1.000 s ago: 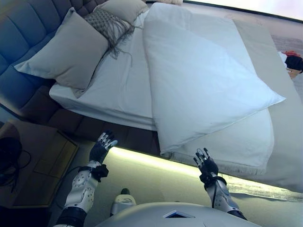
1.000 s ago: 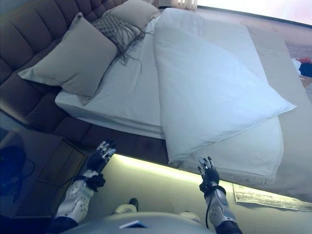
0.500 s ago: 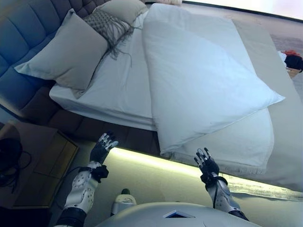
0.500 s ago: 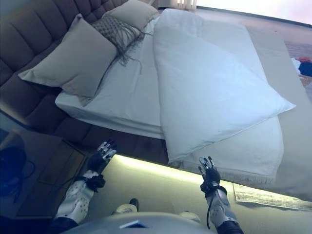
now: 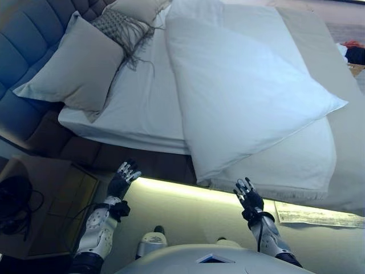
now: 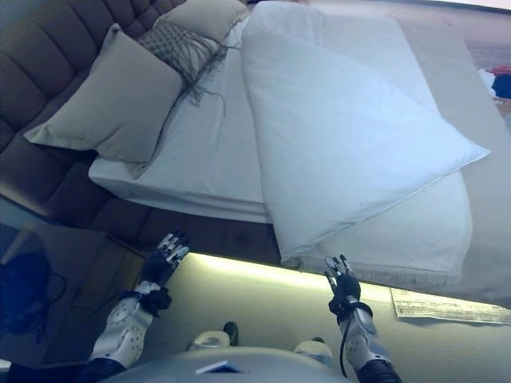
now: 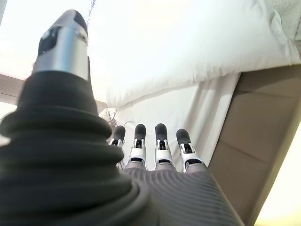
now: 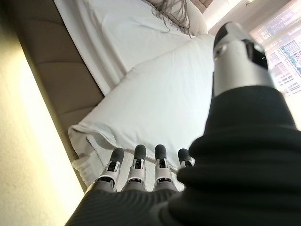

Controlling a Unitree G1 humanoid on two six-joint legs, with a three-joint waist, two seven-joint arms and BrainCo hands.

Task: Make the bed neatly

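A white duvet [image 5: 245,91] lies folded back at an angle on the bed, one corner [image 5: 197,181] hanging over the near edge, and shows in the right wrist view [image 8: 155,99]. The white sheet [image 5: 142,103] beside it is bare. A large grey pillow [image 5: 74,63] leans at the tufted headboard [image 5: 25,34], with a fringed cushion [image 5: 117,25] and another pillow [image 5: 137,7] behind. My left hand [image 5: 122,177] is open, below the bed's side. My right hand [image 5: 248,197] is open, just right of the duvet's hanging corner. Neither touches the bedding.
A dark bedside table [image 5: 40,205] with black cables [image 5: 14,200] stands at the left. The bed's dark side panel [image 5: 137,162] has a lit strip [image 5: 188,191] under it. A grey cover [image 5: 319,57] lies on the bed's right part. A patterned rug [image 5: 316,214] lies on the floor.
The camera has shifted, so the bed sits a little higher and to the left in view. Both hands stay open in nearly the same places.
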